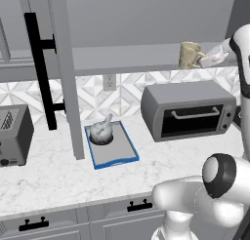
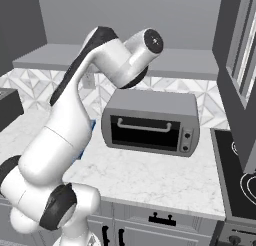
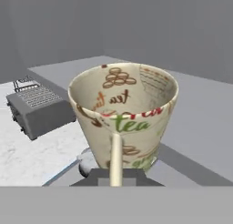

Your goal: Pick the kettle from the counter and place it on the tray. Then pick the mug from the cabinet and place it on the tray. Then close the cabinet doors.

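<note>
Jaws: nearly closed, and from the left base view and the hand view you can take the gripper (image 1: 202, 61) to be pinched on the handle of the mug (image 1: 189, 54); the fingertips themselves are hidden behind that handle.
Mug: in the hand view it stands upright with its mouth open toward the camera and "tea" lettering on the wall; you see it a little right of the middle of the cabinet (image 1: 141, 58) shelf, near the front edge. Whether its base is touching the shelf or just clear of it, you cannot tell.
Below the mug: the toaster oven (image 1: 188, 110) sits directly under that part of the shelf, toward the back edge of the counter (image 1: 58, 175).
Tray: the tray (image 1: 124, 156) lies just left of the toaster oven, mid-depth on the counter, with the kettle (image 1: 101, 131) already at its back end. The front half is bare.
Door: the cabinet doors are open, and one door (image 1: 66, 78) hangs just left of the tray's left rim.
Risk 1: a grip on a thin loop handle lets the mug swing or twist; if you move fast it may tip or slip out.
Risk 2: drop straight down and you hit the toaster oven top.
Risk 3: set down too far back and the mug knocks the kettle; too far left and the arm meets the open door.
</note>
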